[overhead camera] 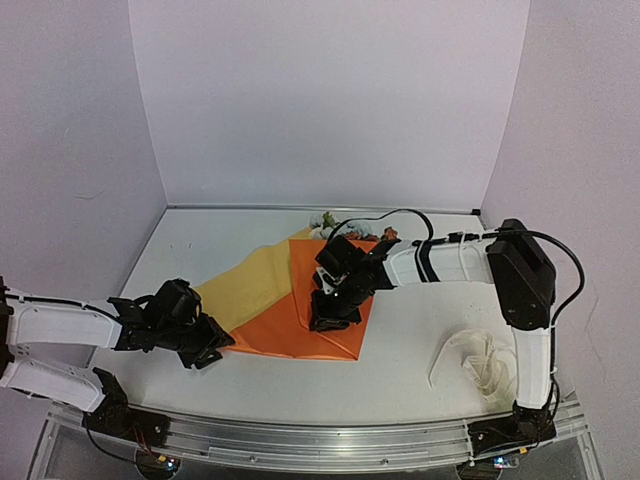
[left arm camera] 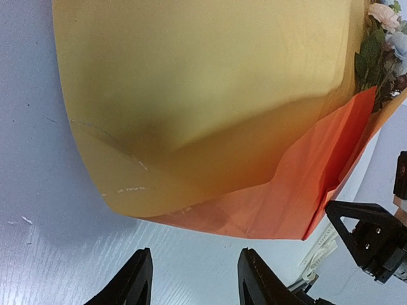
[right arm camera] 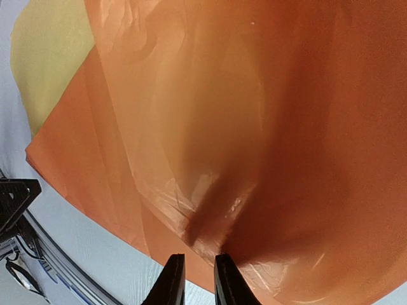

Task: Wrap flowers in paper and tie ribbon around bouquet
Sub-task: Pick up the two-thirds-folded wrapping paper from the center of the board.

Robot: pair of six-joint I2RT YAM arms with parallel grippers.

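Top external view: paper (overhead camera: 318,335) spread across the middle of the desk (overhead camera: 400,380), bright orange on one face, paler yellow on the reverse. Left part turned yellow side up, a long wedge running from the far middle down toward the near left. Orange part right beside it, a rough triangle with a sharp corner pointing at the near edge. In the left wrist view, yellow flap bowed up slightly, a soft shadow under its edge, and an orange fold tucked in on the right.

Flowers (overhead camera: 330,220) at the far end of the sheet, largely in view beyond the right arm, a row of blooms showing. Cream, orange-pink and pale blue heads with dark green leaves in the left wrist view. Ribbon (overhead camera: 478,362) well apart on the right, a loose cream-white heap close to the right arm's base, not touching the paper.

Left end effector (overhead camera: 208,350) low over the desk, just beside the near-left edge of the yellow flap. Fingers (left arm camera: 137,283) spread apart, bare white desk between them, holding nothing.

Right end effector (overhead camera: 335,318) pointing down onto the orange part, near the middle fold. Fingers (right arm camera: 172,283) almost together, only a narrow slit between, tips against glossy, creased orange sheet with wrinkles gathering toward them. Pinching a ridge of paper or merely pressing on it: cannot tell.
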